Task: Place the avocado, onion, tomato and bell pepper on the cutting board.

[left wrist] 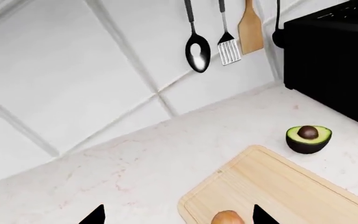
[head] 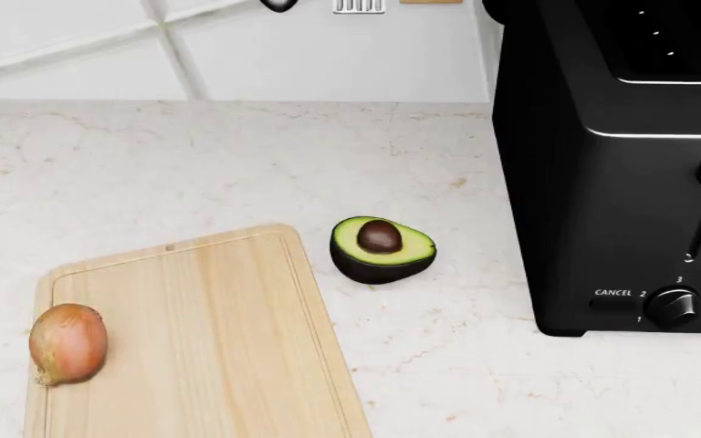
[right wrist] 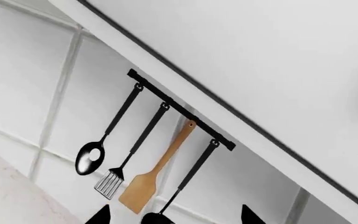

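The tan onion (head: 68,343) lies on the pale cutting board (head: 204,347), at its left edge. The halved avocado (head: 382,248) sits pit-up on the counter just off the board's far right corner. In the left wrist view, my left gripper (left wrist: 179,217) hangs open above the board (left wrist: 278,186), with the onion (left wrist: 227,218) below and between its black fingertips (left wrist: 95,215) and the avocado (left wrist: 308,138) further off. My right gripper (right wrist: 175,217) is open and empty, raised and facing the wall. The tomato and bell pepper are out of view. Neither gripper shows in the head view.
A large black toaster (head: 624,164) stands on the marble counter (head: 204,164) right of the avocado. On the tiled back wall hangs a utensil rail (right wrist: 179,109) with a ladle (right wrist: 91,160), slotted turner (right wrist: 110,183) and wooden spatula (right wrist: 140,195).
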